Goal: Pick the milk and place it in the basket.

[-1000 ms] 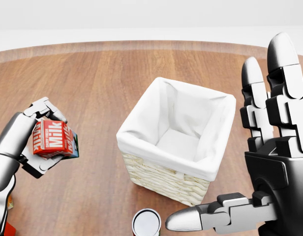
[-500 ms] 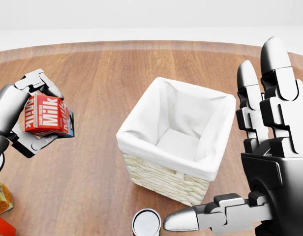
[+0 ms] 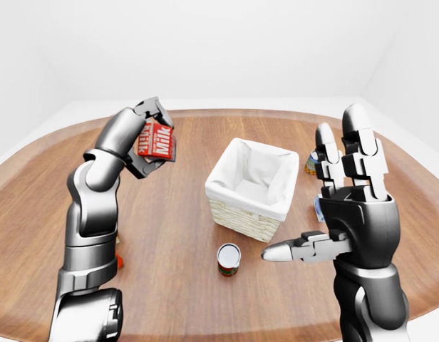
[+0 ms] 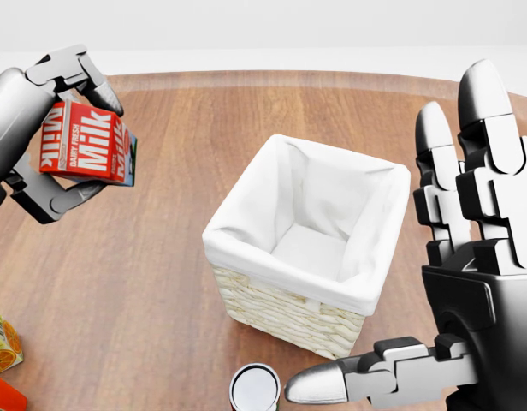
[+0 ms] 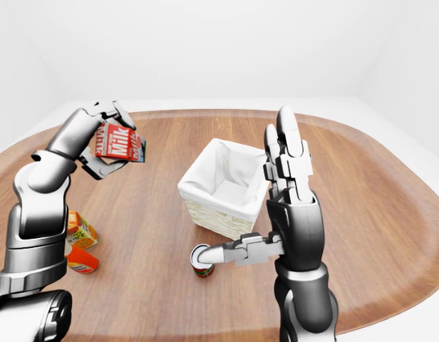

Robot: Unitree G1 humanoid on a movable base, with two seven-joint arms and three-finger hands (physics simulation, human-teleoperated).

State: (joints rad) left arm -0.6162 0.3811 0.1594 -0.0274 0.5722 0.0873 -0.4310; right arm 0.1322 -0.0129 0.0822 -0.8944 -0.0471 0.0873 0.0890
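The red carton (image 4: 84, 145) reads "Milk" in white, with "Dairy Fresh" beside it.

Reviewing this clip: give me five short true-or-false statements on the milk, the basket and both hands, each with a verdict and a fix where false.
1. The left hand is closed round the milk carton. True.
2. The milk carton lies inside the basket. False: it is held in the air, to the left of the basket in the head view, and the basket's white liner is empty.
3. The right hand grips a can. False: its fingers are spread open and hold nothing; the can stands on the table.
4. The can stands below the basket in the head view. True.
5. The basket is tipped on its side. False: it stands upright, opening up.
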